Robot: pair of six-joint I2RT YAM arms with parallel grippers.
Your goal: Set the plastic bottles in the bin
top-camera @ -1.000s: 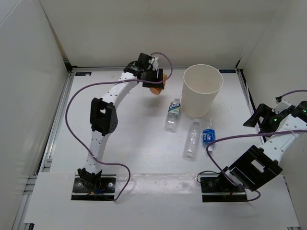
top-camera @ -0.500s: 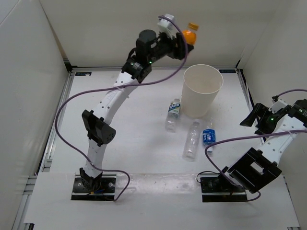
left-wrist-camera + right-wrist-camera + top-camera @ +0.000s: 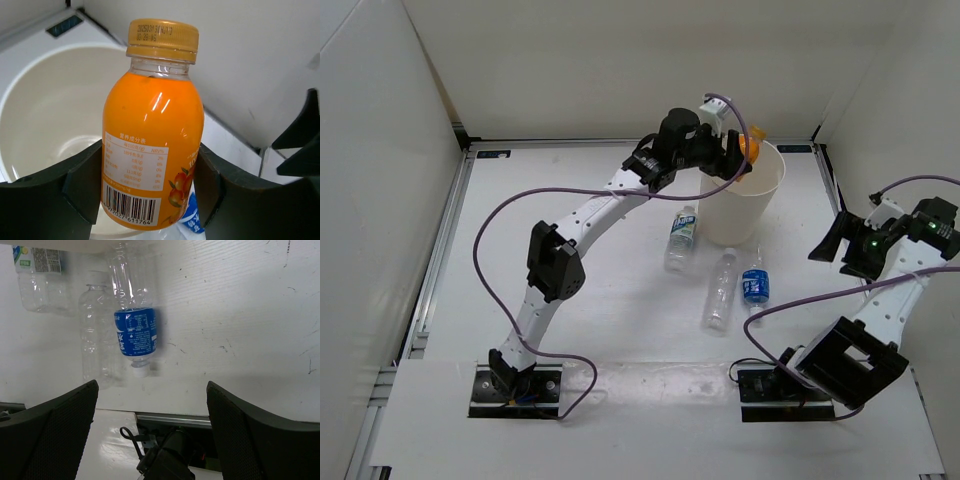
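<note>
Seen from above, only a sliver of the orange bottle [image 3: 749, 148], tucked against the left gripper [image 3: 733, 160] over the mouth of the bin [image 3: 758, 205], near its far rim. Far more from the left wrist: partly closed around the bottle's lower body, pads pressed to both sides, barcode and label facing the lens. Cap end toward the back wall, base toward the arm, long axis crossing the jaws' closing line; how steep the tilt, cannot tell.

Shown by the right wrist: right gripper [image 3: 151, 386] spread wide, gripping nothing, hovering above the table [image 3: 250, 315]. Lying flat beneath: blue-label bottle [image 3: 136, 337] with white cap toward the frame's bottom, plain clear bottle [image 3: 97, 340] just beside and roughly parallel, white-green label bottle [image 3: 37, 270] at the upper left corner.
</note>
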